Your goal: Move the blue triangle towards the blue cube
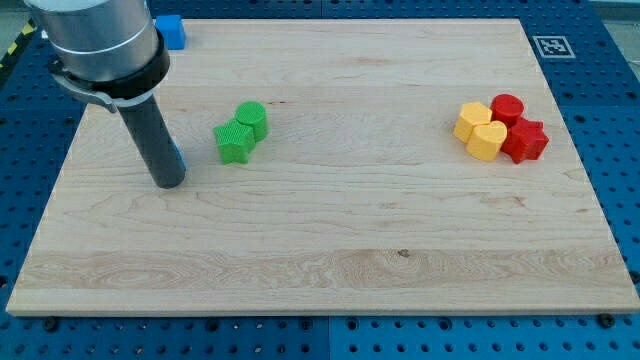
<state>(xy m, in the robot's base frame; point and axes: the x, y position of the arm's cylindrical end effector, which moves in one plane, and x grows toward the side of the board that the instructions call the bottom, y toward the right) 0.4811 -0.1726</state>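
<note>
The blue cube point(171, 31) sits at the board's top left corner, partly hidden behind the arm. The blue triangle point(178, 157) shows only as a thin blue sliver on the right side of the rod; the rest is hidden behind it. My tip point(168, 183) rests on the board at the view's left, right against the blue triangle and just in front of it, well below the blue cube.
A green star point(234, 141) and a green cylinder point(252, 119) touch each other right of my tip. At the view's right two yellow blocks point(480, 130), a red cylinder point(507, 107) and a red star point(526, 140) cluster together. The wooden board point(330, 250) lies on a blue pegboard.
</note>
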